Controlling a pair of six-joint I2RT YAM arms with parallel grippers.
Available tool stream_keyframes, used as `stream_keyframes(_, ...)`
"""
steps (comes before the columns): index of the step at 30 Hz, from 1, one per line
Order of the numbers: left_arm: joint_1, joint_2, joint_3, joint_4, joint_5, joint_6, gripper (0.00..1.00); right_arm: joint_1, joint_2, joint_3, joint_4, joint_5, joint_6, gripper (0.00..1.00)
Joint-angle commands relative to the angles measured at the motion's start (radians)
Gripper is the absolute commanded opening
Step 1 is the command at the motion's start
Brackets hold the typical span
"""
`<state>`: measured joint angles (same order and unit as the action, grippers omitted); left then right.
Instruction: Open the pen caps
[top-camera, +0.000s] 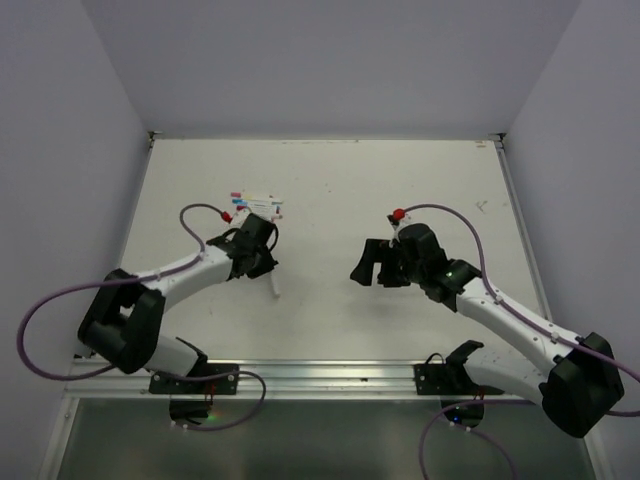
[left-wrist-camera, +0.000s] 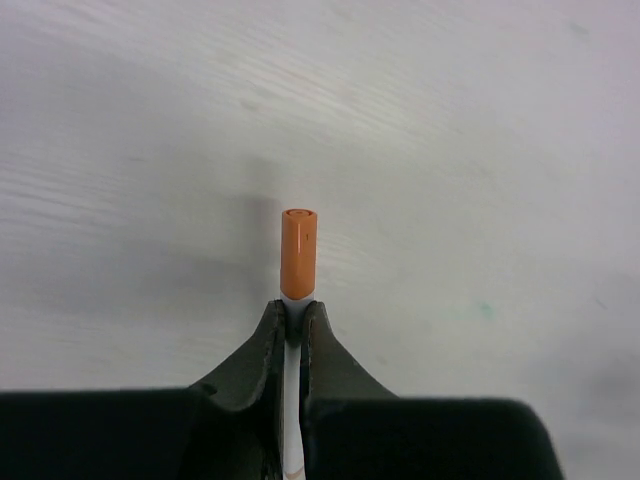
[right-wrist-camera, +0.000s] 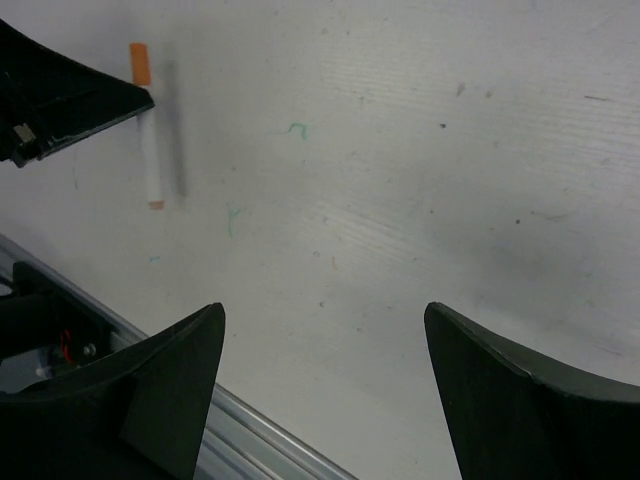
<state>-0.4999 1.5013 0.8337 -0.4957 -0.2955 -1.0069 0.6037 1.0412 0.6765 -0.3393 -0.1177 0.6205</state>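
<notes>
My left gripper (left-wrist-camera: 293, 308) is shut on the white barrel of a pen (left-wrist-camera: 291, 420). The pen's orange cap (left-wrist-camera: 299, 255) is still on and sticks out just past the fingertips, above the table. From above, the left gripper (top-camera: 268, 262) sits left of centre, and the pen's bare end (top-camera: 273, 285) points toward the near edge. In the right wrist view the same pen (right-wrist-camera: 151, 150) and its orange cap (right-wrist-camera: 140, 63) show at the upper left. My right gripper (right-wrist-camera: 322, 320) is open and holds nothing; from above, the right gripper (top-camera: 372, 268) faces the left one across a gap.
Several more white pens (top-camera: 255, 205) with coloured ends lie bunched just beyond the left gripper. A small red thing (top-camera: 398, 213) sits by the right arm's wrist. The metal rail (top-camera: 320, 375) runs along the near edge, and walls enclose the table on three sides.
</notes>
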Motion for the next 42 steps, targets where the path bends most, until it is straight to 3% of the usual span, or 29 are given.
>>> stream_keyframes(1,-0.052,-0.192,-0.177,0.585,0.414,0.159,0.00,0.033,0.045,-0.015,0.190,-0.141,0.022,0.84)
stream_keyframes(3,-0.058,-0.226,-0.263,0.725,0.479,0.136,0.00,0.067,0.088,-0.002,0.243,-0.190,0.027,0.84)
stream_keyframes(7,-0.080,-0.216,-0.229,0.733,0.522,0.151,0.00,0.116,0.132,0.003,0.333,-0.234,0.054,0.80)
stream_keyframes(12,-0.086,-0.259,-0.294,0.891,0.587,0.067,0.00,0.146,0.152,-0.083,0.606,-0.238,0.163,0.69)
stream_keyframes(15,-0.095,-0.266,-0.294,0.893,0.587,0.036,0.00,0.162,0.163,-0.124,0.723,-0.215,0.196,0.67)
stream_keyframes(28,-0.106,-0.311,-0.340,0.918,0.604,-0.073,0.00,0.196,0.322,-0.103,0.884,-0.189,0.216,0.54)
stream_keyframes(31,-0.109,-0.311,-0.344,0.924,0.605,-0.081,0.00,0.199,0.358,-0.101,0.948,-0.189,0.231,0.46)
stream_keyframes(33,-0.111,-0.311,-0.347,0.922,0.605,-0.081,0.00,0.200,0.379,-0.098,0.956,-0.191,0.234,0.31)
stream_keyframes(34,-0.111,-0.312,-0.349,0.918,0.604,-0.081,0.00,0.200,0.384,-0.095,0.962,-0.194,0.234,0.22)
stream_keyframes(35,-0.112,-0.312,-0.347,0.910,0.602,-0.079,0.00,0.200,0.390,-0.095,0.959,-0.194,0.235,0.00)
stream_keyframes(38,-0.112,-0.316,-0.341,0.901,0.599,-0.052,0.01,0.203,0.402,-0.110,0.977,-0.203,0.239,0.00)
stream_keyframes(39,-0.111,-0.319,-0.328,0.884,0.584,-0.032,0.12,0.203,0.396,-0.118,0.982,-0.204,0.240,0.00)
stream_keyframes(40,-0.111,-0.323,-0.320,0.864,0.573,-0.021,0.42,0.203,0.390,-0.130,0.979,-0.203,0.240,0.00)
stream_keyframes(42,-0.111,-0.331,-0.299,0.815,0.549,0.013,0.59,0.205,0.378,-0.140,0.973,-0.204,0.240,0.00)
